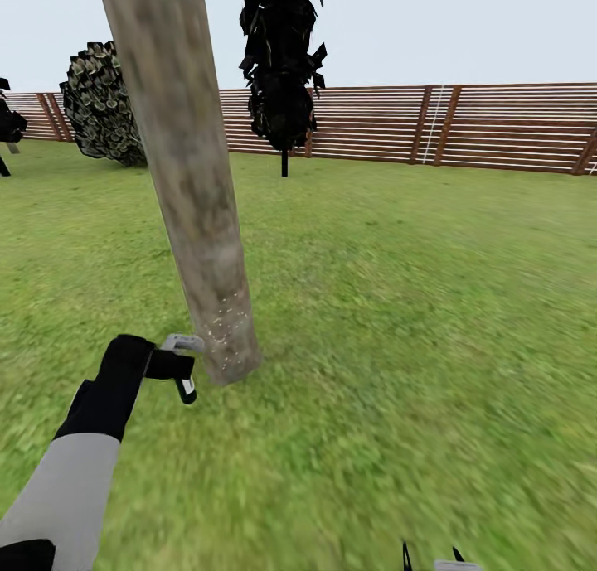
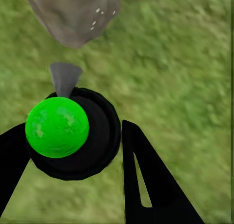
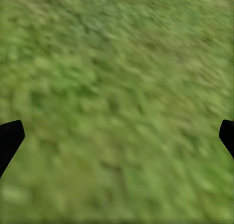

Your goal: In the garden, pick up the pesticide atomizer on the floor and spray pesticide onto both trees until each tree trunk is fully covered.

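Spraying the base of the leaning tree trunk

The left gripper is clamped on the pesticide atomizer, its nozzle just beyond the fingertips facing the tree trunk, where pesticide specks sit low. Risk: coverage stalls if the aim stays low. The white label is unreadable. The right gripper is spread over grass.

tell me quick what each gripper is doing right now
Left gripper: shut on the pesticide atomizer, nozzle aimed at the base of the tree trunk.
Right gripper: open, empty, over the grass.
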### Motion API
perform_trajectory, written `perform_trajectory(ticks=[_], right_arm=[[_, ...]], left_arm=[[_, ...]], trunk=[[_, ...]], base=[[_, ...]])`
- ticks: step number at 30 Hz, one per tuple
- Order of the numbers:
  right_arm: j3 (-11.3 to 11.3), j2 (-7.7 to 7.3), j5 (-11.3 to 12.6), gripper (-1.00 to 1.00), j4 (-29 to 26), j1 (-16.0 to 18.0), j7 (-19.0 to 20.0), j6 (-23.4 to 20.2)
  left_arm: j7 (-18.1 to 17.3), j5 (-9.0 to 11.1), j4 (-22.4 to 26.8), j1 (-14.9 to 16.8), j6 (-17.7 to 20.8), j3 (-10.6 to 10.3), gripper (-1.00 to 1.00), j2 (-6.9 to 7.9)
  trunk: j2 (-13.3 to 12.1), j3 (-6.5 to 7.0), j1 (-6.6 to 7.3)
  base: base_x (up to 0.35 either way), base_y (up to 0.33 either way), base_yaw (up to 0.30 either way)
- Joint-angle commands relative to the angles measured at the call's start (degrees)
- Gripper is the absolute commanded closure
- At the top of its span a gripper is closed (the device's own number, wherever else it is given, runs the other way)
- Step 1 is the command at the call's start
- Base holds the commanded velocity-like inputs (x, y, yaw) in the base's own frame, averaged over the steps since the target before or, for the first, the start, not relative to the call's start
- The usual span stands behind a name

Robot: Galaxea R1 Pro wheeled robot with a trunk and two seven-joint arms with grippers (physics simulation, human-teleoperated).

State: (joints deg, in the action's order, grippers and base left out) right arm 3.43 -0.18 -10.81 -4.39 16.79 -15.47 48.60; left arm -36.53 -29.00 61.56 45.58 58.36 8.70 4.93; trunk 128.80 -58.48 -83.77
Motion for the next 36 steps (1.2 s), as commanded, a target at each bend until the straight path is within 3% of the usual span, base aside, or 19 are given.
perform_trajectory(ticks=[1, 4, 8, 10, 17, 19, 21, 24, 27, 30, 33, 36], right_arm=[[0.0, 0.0, 0.0, -1.0, 0.0, 0.03, 0.01, 0.0], [0.0, 0.0, 0.0, -1.0, 0.03, 0.02, 0.01, 0.0], [0.0, 0.0, 0.0, -1.0, 0.05, 0.02, 0.07, 0.0], [0.0, 0.0, 0.0, -1.0, 0.05, 0.0, 0.08, 0.0], [0.0, 0.0, 0.0, -1.0, 0.04, 0.0, 0.09, 0.0], [0.0, 0.0, 0.0, -1.0, 0.07, 0.0, 0.09, 0.0], [0.0, 0.0, 0.0, -1.0, 0.05, 0.0, 0.09, 0.0], [0.0, 0.0, 0.0, -1.0, 0.06, 0.0, 0.06, 0.0], [0.0, 0.0, 0.0, -1.0, 0.05, 0.0, 0.07, 0.0], [0.0, 0.0, 0.0, -1.0, 0.05, 0.0, 0.08, 0.0], [0.0, 0.0, 0.0, -1.0, 0.07, 0.03, 0.08, 0.0], [0.0, 0.0, 0.0, -1.0, 0.08, 0.02, 0.09, 0.0]], left_arm=[[-0.01, -0.07, 0.2, 0.02, -0.02, -0.06, 1.0, -0.2], [-0.03, -0.04, 2.91, 0.11, 0.0, -0.18, 1.0, -2.14], [-0.03, -0.12, 4.41, 1.66, 0.07, -0.2, 1.0, -3.5], [-0.02, -0.16, 4.55, 1.97, 0.08, -0.22, 1.0, -3.27], [-0.03, -0.17, 4.53, 2.06, 0.1, 0.42, 1.0, -0.37], [-0.03, -0.16, 4.53, 2.03, 0.11, 0.33, 1.0, -0.48], [-0.03, -0.09, 4.59, 2.02, 0.11, -0.03, 1.0, -1.19], [-0.03, -0.24, 4.61, 2.22, 0.09, -0.21, 1.0, -3.79], [-0.03, -0.33, 4.62, 2.5, 0.09, -0.36, 1.0, -5.11], [-0.02, -0.34, 4.62, 3.06, 0.09, -0.05, 1.0, -4.65], [0.02, -0.28, 4.53, 3.35, 0.09, 0.23, 1.0, -1.23], [0.05, -0.32, 4.42, 3.34, 0.09, 0.3, 1.0, 0.15]], trunk=[[0.0, 0.0, 0.0], [0.0, 0.0, 0.0], [0.0, 0.0, 0.0], [0.0, 0.0, 0.0], [0.0, 0.0, 0.0], [0.0, 0.0, 0.0], [0.0, 0.0, 0.0], [0.0, 0.0, 0.0], [0.0, 0.0, 0.0], [0.0, 0.0, 0.0], [0.0, 0.0, 0.0], [0.0, 0.0, 0.0]], base=[[0.0, 0.0, 0.0], [-0.239, 0.0, 0.0], [-0.153, 0.0, 0.0], [-0.018, 0.0, 0.0], [-0.001, 0.0, 0.0], [0.0, 0.0, 0.0], [0.0, 0.0, 0.0], [0.0, 0.0, 0.0], [0.0, 0.0, 0.0], [0.0, 0.0, 0.0], [0.0, 0.0, 0.0], [0.0, 0.0, 0.0]])
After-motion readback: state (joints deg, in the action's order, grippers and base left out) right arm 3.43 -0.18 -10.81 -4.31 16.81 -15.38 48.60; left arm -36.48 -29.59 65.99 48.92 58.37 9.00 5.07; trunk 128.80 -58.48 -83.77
